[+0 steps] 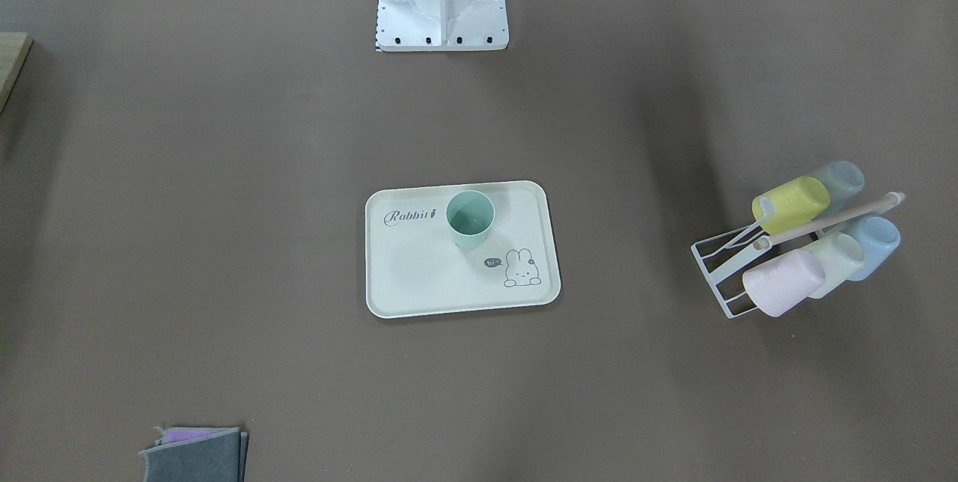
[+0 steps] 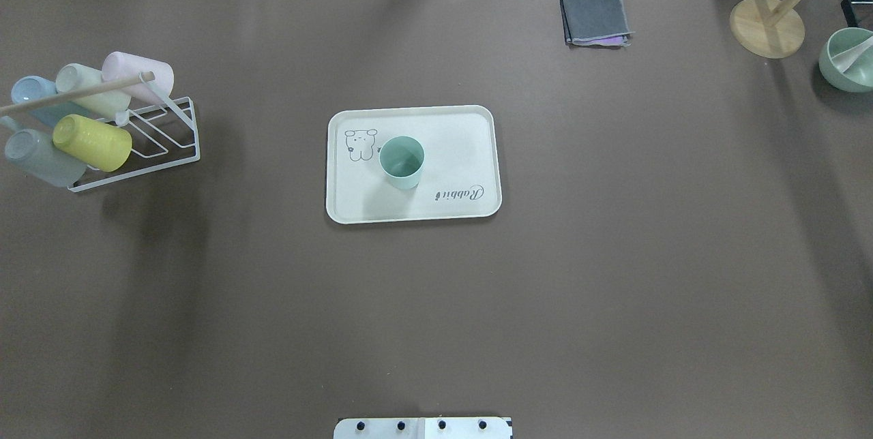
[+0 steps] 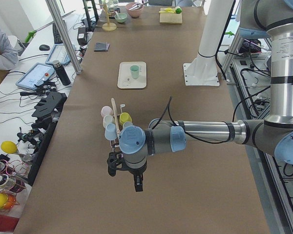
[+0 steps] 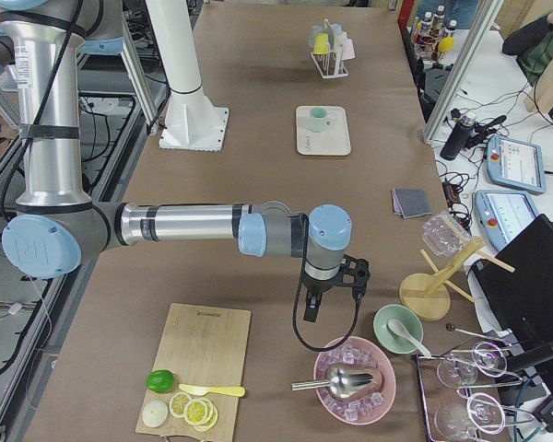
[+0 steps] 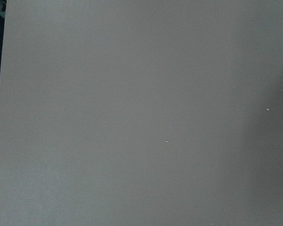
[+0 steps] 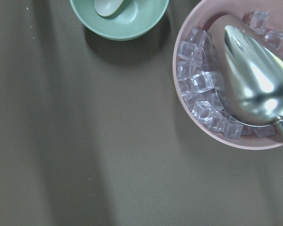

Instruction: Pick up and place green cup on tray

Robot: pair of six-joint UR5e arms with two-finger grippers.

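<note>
Green cup (image 1: 470, 218) standing upright, mouth up, on the tray (image 1: 419, 287), well apart from the left end effector (image 3: 124, 176) and the right end effector (image 4: 330, 293). Whether either is released or clenched cannot be told. The cup appears to be light, rigid, smooth plastic, so a pinch across the rim wall would probably suit it.

My left gripper (image 3: 125, 178) and right gripper (image 4: 332, 293) show in side views only; state of jaws undetermined. The pink ice bowl (image 6: 240, 145) and scoop (image 6: 254, 80) (handle especially) run off the wrist view's edge.
</note>
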